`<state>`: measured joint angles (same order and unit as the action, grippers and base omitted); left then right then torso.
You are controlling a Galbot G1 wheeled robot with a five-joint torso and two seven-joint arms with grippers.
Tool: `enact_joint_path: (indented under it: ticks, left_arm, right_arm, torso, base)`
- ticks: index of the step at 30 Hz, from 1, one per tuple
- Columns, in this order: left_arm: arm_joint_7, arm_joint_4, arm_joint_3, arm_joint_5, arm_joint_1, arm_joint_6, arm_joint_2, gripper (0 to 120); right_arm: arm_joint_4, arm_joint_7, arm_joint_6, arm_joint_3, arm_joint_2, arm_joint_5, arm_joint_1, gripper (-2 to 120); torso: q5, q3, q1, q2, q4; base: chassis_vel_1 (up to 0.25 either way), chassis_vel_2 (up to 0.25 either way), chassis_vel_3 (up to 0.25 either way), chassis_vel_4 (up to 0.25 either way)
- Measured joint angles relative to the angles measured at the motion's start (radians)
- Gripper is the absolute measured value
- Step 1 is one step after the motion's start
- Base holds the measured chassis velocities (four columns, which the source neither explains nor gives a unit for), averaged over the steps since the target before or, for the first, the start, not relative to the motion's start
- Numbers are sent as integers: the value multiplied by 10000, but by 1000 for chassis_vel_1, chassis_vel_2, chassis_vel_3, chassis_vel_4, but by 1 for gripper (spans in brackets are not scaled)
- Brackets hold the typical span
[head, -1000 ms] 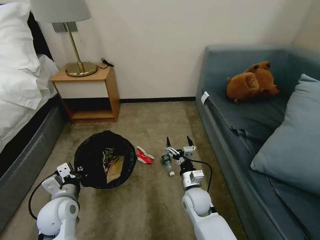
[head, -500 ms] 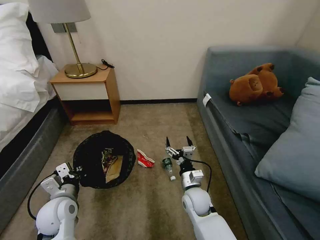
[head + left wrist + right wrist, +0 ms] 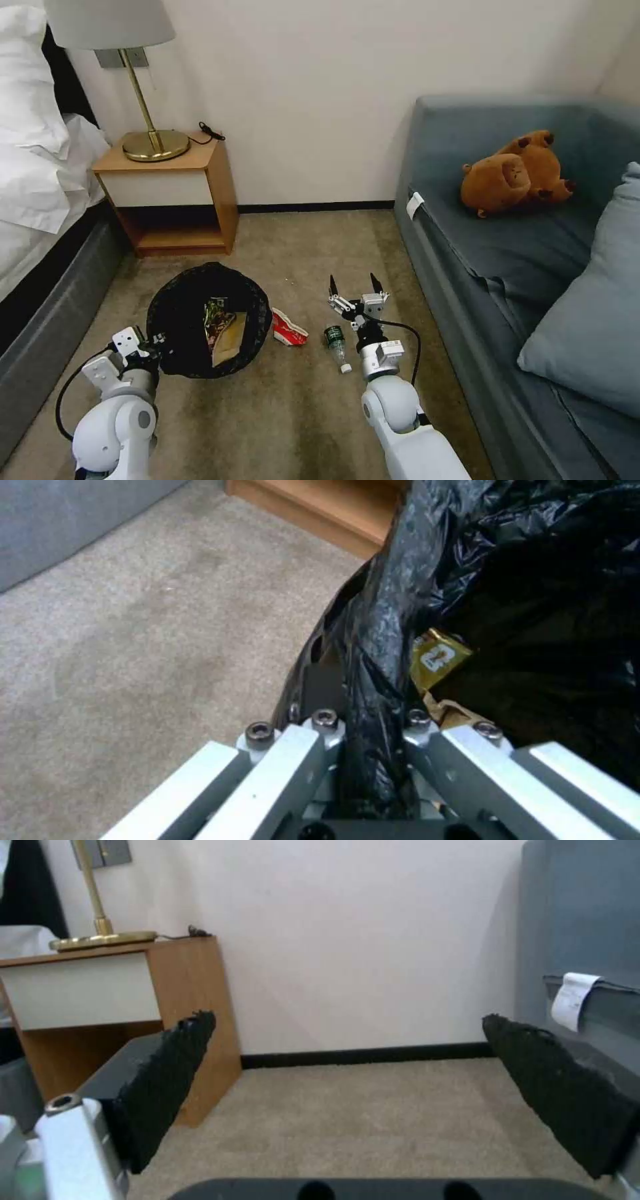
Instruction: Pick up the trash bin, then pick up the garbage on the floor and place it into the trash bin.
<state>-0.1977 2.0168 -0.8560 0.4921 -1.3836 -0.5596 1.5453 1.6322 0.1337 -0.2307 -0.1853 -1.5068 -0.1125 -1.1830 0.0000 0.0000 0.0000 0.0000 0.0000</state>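
The trash bin (image 3: 180, 333) with its crinkly black liner hangs just above the carpet at the left, and my left gripper (image 3: 155, 341) is shut on its near rim. In the left wrist view the liner-covered rim (image 3: 373, 680) runs between the fingers. Inside the bin lie a tan paper bag (image 3: 230, 340) and a gold-brown snack wrapper (image 3: 215, 313), the wrapper (image 3: 437, 657) showing past the rim. On the floor right of the bin rest a crushed red-and-white carton (image 3: 288, 328) and a small clear bottle with a green label (image 3: 336, 342). My right gripper (image 3: 354, 289) is open, just right of the bottle, its black pads (image 3: 167, 1080) spread wide.
A wooden nightstand (image 3: 175, 193) with a brass lamp (image 3: 150, 143) stands against the far wall. A bed (image 3: 40, 200) borders the left side. A blue-grey sofa (image 3: 520, 267) with a brown plush toy (image 3: 513, 173) and a cushion (image 3: 593, 320) fills the right. Bare carpet (image 3: 313, 247) lies between them.
The head view has shifted, so the whole scene sits slightly lower and the furniture farther apart. Both arms keep their hold and pose; the litter on the floor has not moved.
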Motion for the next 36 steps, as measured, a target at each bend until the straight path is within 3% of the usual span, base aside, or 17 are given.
enact_joint_path:
  ticks: [36]
  left_arm:
    - [49,-71,15,-63,86,62,-28,1]
  right_arm:
    - [-151,-10,-15,21,62,42,136,99]
  torso:
    - [0,0,-1,0,0]
  base:
    - [-46,44,51,-50]
